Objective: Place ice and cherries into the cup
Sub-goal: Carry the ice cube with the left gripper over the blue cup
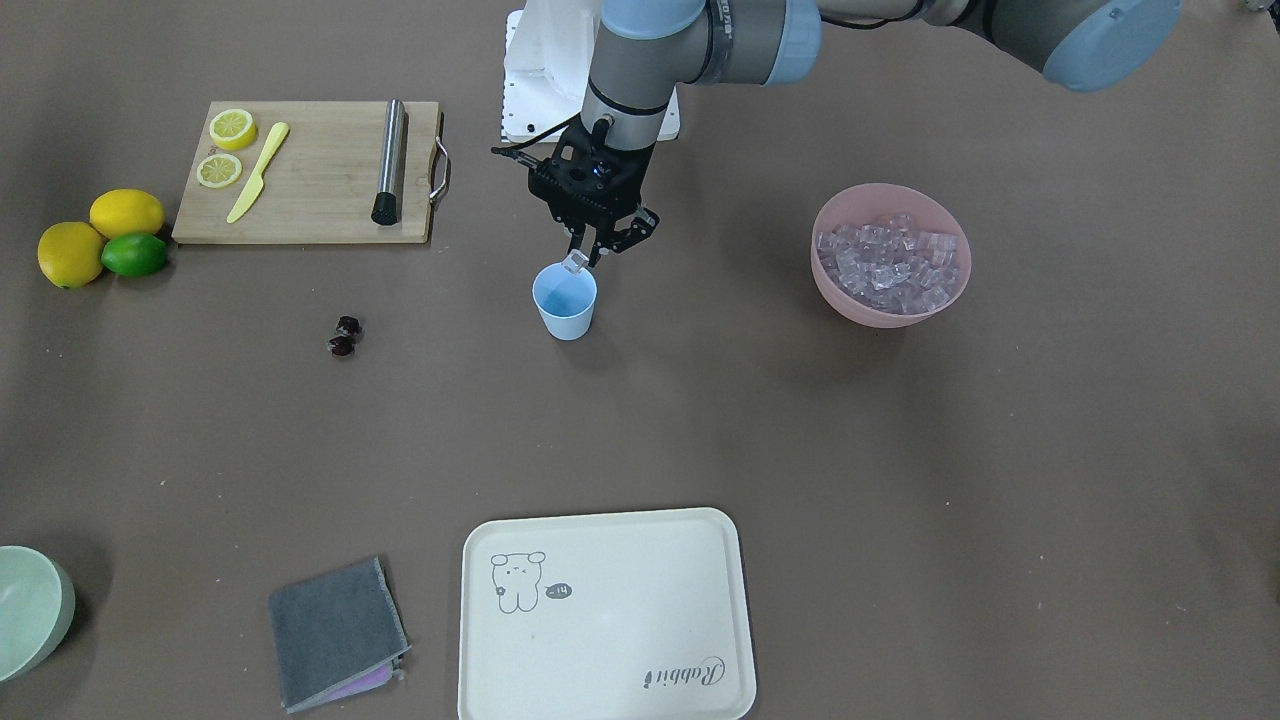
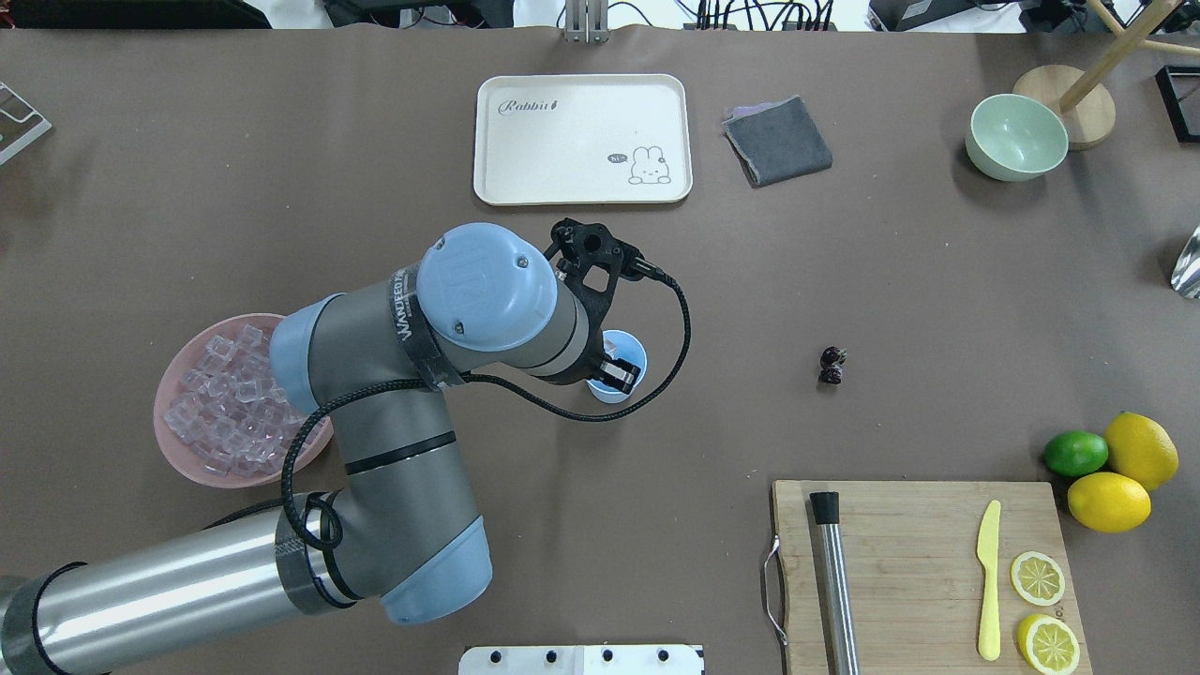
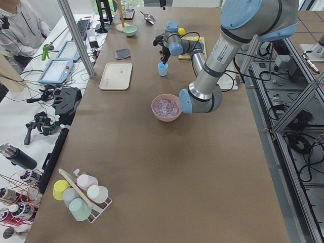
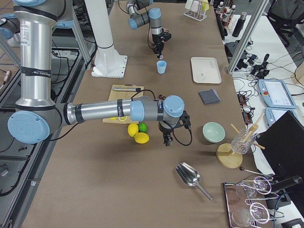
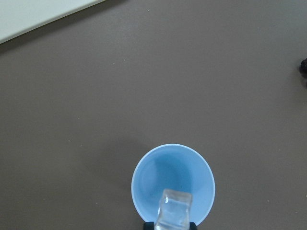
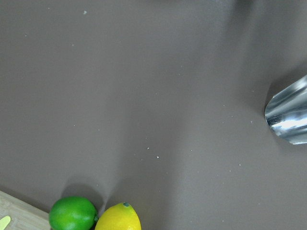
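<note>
The pale blue cup [image 1: 565, 300] stands upright mid-table; it also shows in the overhead view [image 2: 630, 354] and in the left wrist view [image 5: 172, 175]. My left gripper [image 1: 585, 258] is shut on one clear ice cube [image 5: 173, 211] and holds it just above the cup's rim. The remaining ice [image 1: 888, 262] is heaped in the pink bowl [image 1: 855, 305]. The dark cherries [image 1: 345, 336] lie on the table, apart from the cup. My right gripper [image 4: 167, 141] hangs near the lemons; I cannot tell whether it is open or shut.
A cutting board [image 1: 310, 170] holds lemon slices, a yellow knife and a steel rod. Two lemons and a lime [image 1: 137, 254] lie beside it. A white tray [image 1: 600, 615], grey cloth [image 1: 335, 630], green bowl [image 1: 30, 610] and metal scoop [image 6: 288, 115] are also on the table.
</note>
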